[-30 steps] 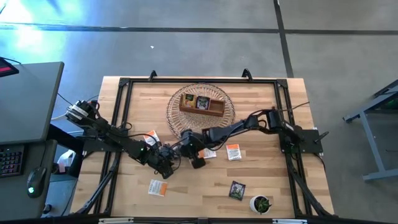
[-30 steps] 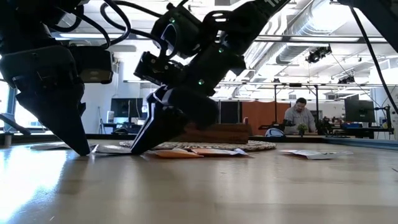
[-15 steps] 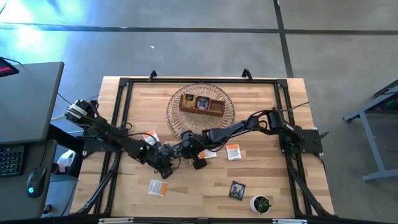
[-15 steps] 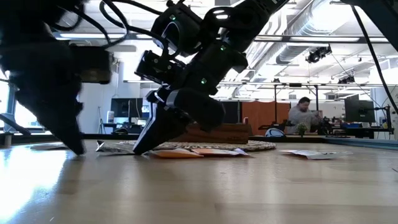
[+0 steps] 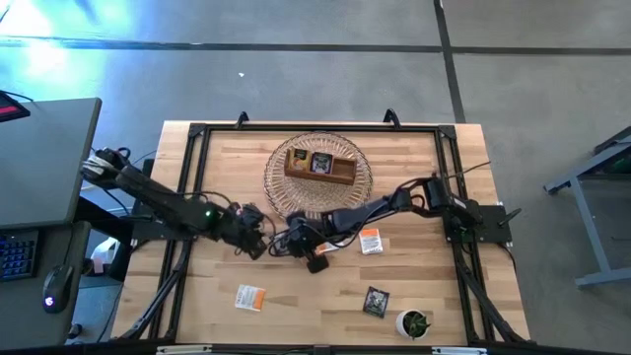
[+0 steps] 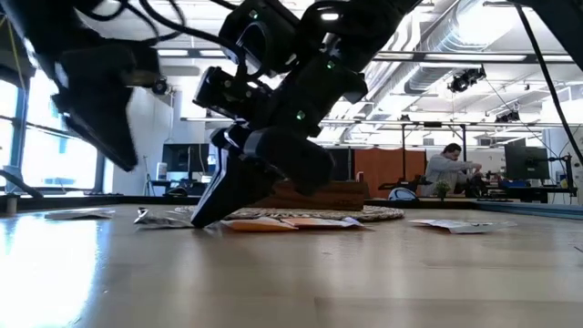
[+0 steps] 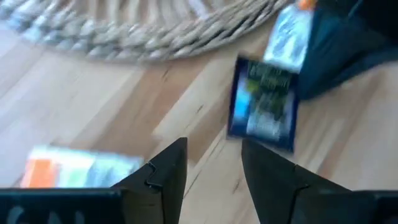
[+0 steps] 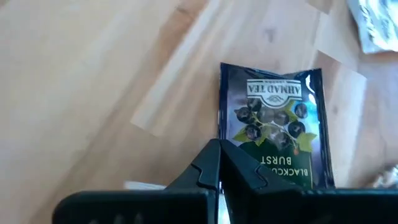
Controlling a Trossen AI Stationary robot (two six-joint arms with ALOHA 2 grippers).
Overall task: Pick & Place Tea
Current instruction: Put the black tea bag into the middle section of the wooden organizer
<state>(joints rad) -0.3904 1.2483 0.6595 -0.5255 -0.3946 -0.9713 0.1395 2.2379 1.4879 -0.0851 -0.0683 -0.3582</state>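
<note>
Right wrist view: right gripper, fingers pressed together, tips on the near edge of a dark tea sachet lying flat on the table; a grip on it cannot be confirmed. The sachet lies at 6 o'clock of the wicker mat. Left gripper hovers beside it, fingers parted, empty.

LEFT ARM: reaches in from the table's 9 o'clock edge toward centre, lifted off the tabletop | left gripper: fingers parted, nothing between them | RIGHT ARM: stretches from 3 o'clock across to centre, wrist pitched down | right gripper: fingers pressed together, tips low at the tabletop
</note>
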